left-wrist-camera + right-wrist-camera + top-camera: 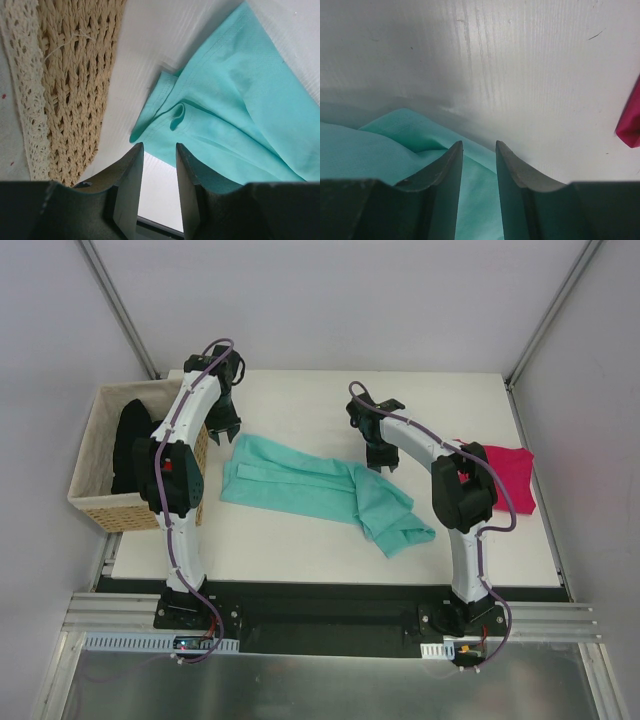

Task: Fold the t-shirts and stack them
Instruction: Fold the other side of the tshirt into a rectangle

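Teal cloth takes up the middle of the white table [300, 400]: the teal-green t-shirt [310, 485] lies as a long, rumpled band from left of centre towards the right, with its right end bunched into a loose fold nearer the arm bases.

The left gripper [222, 428] hangs over the table between the tan woven basket [95, 502] and the shirt's left end. In the left wrist view its jaws stand apart with nothing between them. Bare table shows through the gap, and the shirt's hem and a small curled fold lie just ahead and to the right, close to the fingertips but apart from them.

The right gripper [383, 462] is at the far edge of the shirt, about two thirds of the way along the band. Its jaws are parted as well. The right wrist view shows teal cloth in the gap and under the left finger, bare table beyond the right finger. Whether the tips actually touch the cloth is hard to tell from this angle — they seem to sit just above it.

The magenta-pink t-shirt [508, 478] lies at the table's right edge, well apart from the teal one, partly behind the right arm. Black t-shirts [130, 440] sit piled inside the basket at the table's left side.
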`<control>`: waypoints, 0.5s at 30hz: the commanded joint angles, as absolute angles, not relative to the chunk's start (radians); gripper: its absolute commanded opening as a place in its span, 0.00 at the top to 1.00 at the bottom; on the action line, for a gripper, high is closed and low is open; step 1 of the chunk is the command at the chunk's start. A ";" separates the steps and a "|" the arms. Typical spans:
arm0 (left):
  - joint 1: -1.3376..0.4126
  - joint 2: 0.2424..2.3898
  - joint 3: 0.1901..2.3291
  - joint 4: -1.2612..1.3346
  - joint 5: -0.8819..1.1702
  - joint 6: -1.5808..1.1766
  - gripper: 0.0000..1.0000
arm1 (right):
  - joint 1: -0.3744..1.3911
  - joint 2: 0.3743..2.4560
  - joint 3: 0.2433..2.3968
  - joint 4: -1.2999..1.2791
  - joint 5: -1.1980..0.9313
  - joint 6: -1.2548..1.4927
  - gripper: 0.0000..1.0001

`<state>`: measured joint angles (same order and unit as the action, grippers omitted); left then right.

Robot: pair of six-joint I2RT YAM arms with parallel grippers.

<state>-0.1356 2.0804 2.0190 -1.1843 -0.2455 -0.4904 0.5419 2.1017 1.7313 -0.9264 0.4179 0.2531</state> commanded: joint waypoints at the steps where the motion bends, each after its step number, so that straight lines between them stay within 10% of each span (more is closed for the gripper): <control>1: -0.129 2.066 2.008 -1.215 -0.267 -0.517 0.68 | 0.545 2.105 1.744 -0.933 0.403 0.252 0.64; 15: -0.129 2.051 1.967 -1.209 -0.279 -0.532 0.68 | 0.566 2.140 1.793 -0.920 0.370 0.230 0.62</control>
<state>-0.1356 2.0804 1.9728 -1.1854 -0.2478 -0.5144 0.5526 2.1372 1.7420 -0.9211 0.3920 0.2443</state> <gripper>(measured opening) 0.323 0.377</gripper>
